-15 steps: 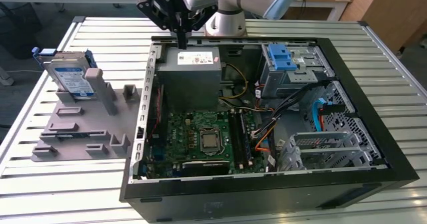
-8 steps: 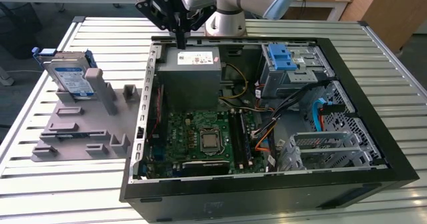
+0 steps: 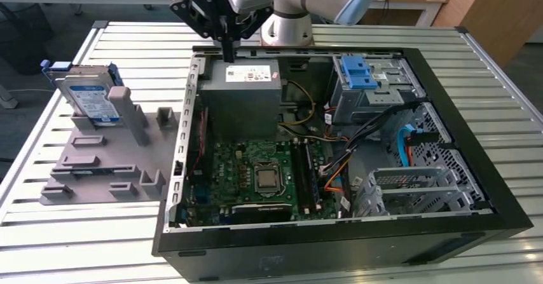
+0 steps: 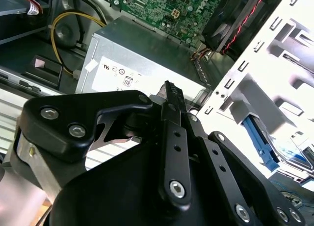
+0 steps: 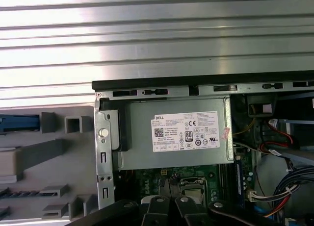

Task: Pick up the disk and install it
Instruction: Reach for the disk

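Note:
The disk, a silver-grey drive with a white-and-blue label and a blue frame, stands upright in a slot of the grey fixture at the exterior view's left. Its blue edge also appears in the first wrist view and the second wrist view. My gripper hangs over the back edge of the open computer case, just above the grey power supply, well to the right of the disk. Its black fingers are pressed together, shut with nothing between them.
The open black computer case lies on a slatted metal table. Inside are a green motherboard, cables, a metal drive cage and a blue latch. The fixture has several more grey slots and posts.

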Robot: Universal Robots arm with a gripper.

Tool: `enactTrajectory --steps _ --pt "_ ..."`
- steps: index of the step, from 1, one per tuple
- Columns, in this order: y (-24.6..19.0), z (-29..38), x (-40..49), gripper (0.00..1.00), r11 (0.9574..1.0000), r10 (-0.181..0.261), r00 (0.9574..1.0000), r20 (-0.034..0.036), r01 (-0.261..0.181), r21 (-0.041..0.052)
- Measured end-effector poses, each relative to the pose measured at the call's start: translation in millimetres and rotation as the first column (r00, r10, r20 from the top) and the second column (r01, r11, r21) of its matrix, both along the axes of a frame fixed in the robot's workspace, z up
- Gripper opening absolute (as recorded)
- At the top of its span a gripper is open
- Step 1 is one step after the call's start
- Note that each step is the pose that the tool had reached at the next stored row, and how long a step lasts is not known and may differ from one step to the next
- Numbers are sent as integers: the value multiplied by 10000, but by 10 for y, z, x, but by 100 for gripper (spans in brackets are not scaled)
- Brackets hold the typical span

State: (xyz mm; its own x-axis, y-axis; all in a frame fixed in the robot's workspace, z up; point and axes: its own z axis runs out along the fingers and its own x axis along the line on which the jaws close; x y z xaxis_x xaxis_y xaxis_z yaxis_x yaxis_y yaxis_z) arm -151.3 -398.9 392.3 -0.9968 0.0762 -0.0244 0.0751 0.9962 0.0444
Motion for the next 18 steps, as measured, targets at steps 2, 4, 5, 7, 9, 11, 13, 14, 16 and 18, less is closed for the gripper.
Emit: enactTrajectory --steps 2,4,5,7,9,11,13,14,16,18 --pt "0 0 -6 11 10000 0 10000 -1 0 0" --pt "0 -1 -12 11 10000 -1 10000 0 1 0" --pt "0 -1 -15 11 10000 0 10000 0 0 0" --pt "0 -1 -20 11 10000 0 10000 0 0 0" --pt "0 -1 -26 11 10000 0 10000 0 0 0" --pt "0 -1 -32 11 10000 -1 10000 0 1 0" --pt "0 -1 -38 11 10000 0 10000 0 0 0" --pt "0 -1 -41 11 10000 0 10000 0 0 0" --pt "0 -1 -46 11 10000 0 10000 -1 0 0" --pt "0 -2 -52 11 10000 0 10000 0 0 0"
